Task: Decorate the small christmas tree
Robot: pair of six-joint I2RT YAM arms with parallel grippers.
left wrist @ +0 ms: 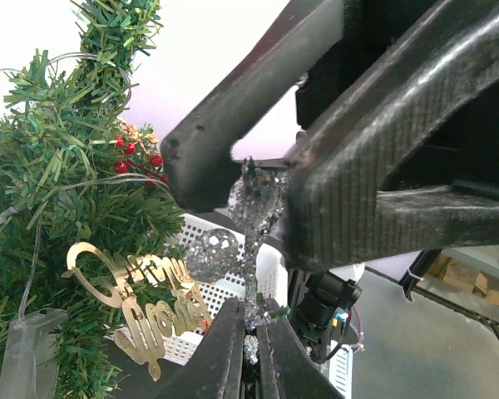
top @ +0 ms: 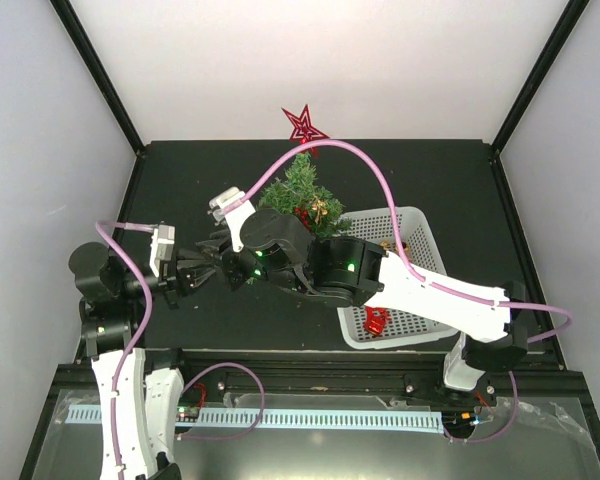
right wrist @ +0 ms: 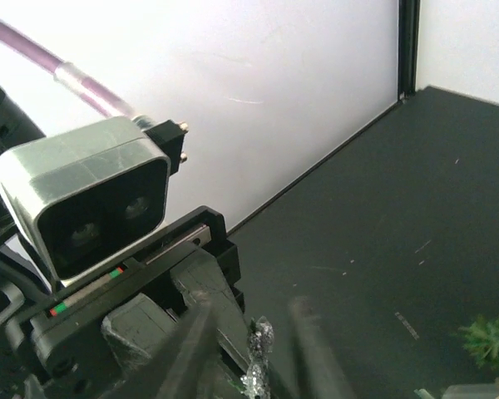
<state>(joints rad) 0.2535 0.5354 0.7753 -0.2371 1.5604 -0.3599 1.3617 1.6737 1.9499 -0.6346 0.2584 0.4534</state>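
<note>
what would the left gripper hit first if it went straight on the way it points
The right gripper, almost at once: its fingers stand right ahead, either side of the silver glitter ornament that the left gripper is shut on.

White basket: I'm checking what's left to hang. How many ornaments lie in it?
1 clearly: a red ornament at the white basket's near end. The right arm covers much of it, so more may be hidden.

- White back wall fills the upper frame, evenly lit.
- Black corner posts slant down both sides.
- Matte black tabletop spans the centre.
</note>
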